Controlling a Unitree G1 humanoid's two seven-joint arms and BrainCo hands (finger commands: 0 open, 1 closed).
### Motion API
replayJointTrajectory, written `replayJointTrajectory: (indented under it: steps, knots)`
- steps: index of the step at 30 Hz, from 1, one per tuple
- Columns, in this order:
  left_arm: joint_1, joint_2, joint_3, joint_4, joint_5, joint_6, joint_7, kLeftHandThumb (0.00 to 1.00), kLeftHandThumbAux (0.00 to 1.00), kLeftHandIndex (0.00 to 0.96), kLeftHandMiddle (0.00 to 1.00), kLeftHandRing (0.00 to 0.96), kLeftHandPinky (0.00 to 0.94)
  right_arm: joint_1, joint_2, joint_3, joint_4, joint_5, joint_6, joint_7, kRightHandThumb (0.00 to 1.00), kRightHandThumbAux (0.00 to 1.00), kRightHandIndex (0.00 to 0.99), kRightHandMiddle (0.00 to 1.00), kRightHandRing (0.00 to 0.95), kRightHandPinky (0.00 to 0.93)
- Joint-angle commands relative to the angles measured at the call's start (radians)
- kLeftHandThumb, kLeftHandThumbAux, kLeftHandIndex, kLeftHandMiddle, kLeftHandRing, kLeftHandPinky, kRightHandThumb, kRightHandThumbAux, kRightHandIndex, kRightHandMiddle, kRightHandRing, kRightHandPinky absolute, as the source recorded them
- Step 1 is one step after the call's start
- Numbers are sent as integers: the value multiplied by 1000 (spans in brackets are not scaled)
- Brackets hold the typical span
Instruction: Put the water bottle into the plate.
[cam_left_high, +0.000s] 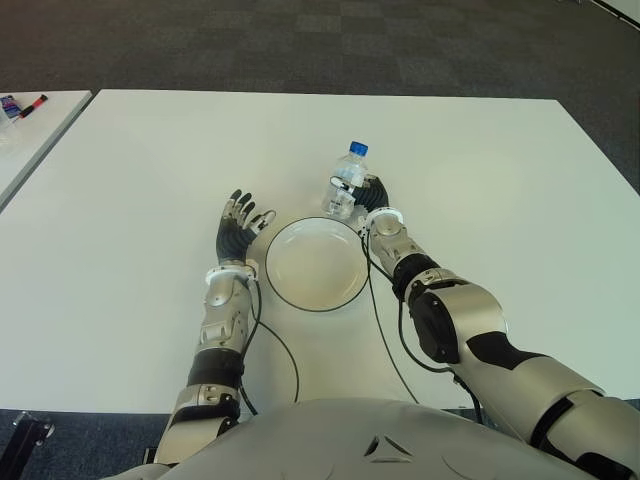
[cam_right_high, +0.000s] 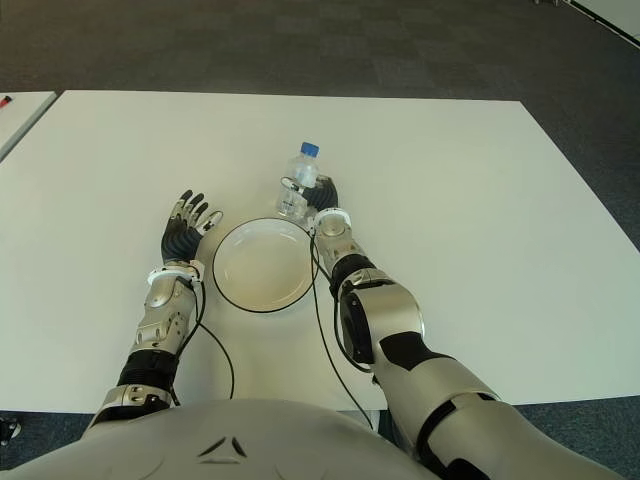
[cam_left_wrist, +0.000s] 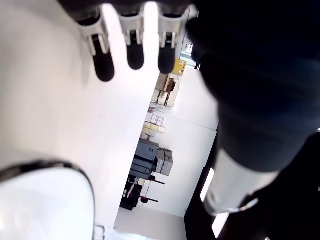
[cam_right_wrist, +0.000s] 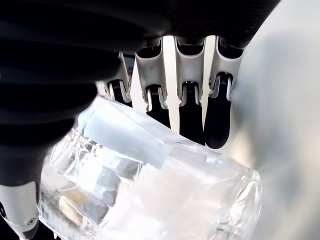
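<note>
A clear water bottle (cam_left_high: 348, 178) with a blue cap stands upright on the white table (cam_left_high: 480, 170), just beyond the far rim of the white plate (cam_left_high: 315, 265). My right hand (cam_left_high: 366, 203) is at the bottle's right side, its thumb across the front and its fingers (cam_right_wrist: 190, 115) curled behind, closed around the bottle (cam_right_wrist: 150, 190). My left hand (cam_left_high: 238, 225) is open beside the plate's left rim, fingers (cam_left_wrist: 135, 50) spread and holding nothing. The plate has nothing in it.
A second white table at the far left carries a few small items (cam_left_high: 24, 105). Black cables (cam_left_high: 290, 355) run from both wrists across the table toward my body. Dark carpet (cam_left_high: 300, 40) lies beyond the far edge.
</note>
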Motion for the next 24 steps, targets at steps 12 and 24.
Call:
replayJointTrajectory:
  steps: [12, 24]
  knots:
    - [17, -51, -6, 20, 0, 22, 12, 0, 876, 105, 131, 107, 131, -7, 12, -21, -5, 13, 10, -5, 1000, 671, 409, 537, 846, 439]
    - [12, -52, -3, 27, -5, 18, 10, 0, 883, 107, 133, 112, 137, 2, 11, -35, -8, 21, -8, 7, 1000, 671, 410, 537, 850, 439]
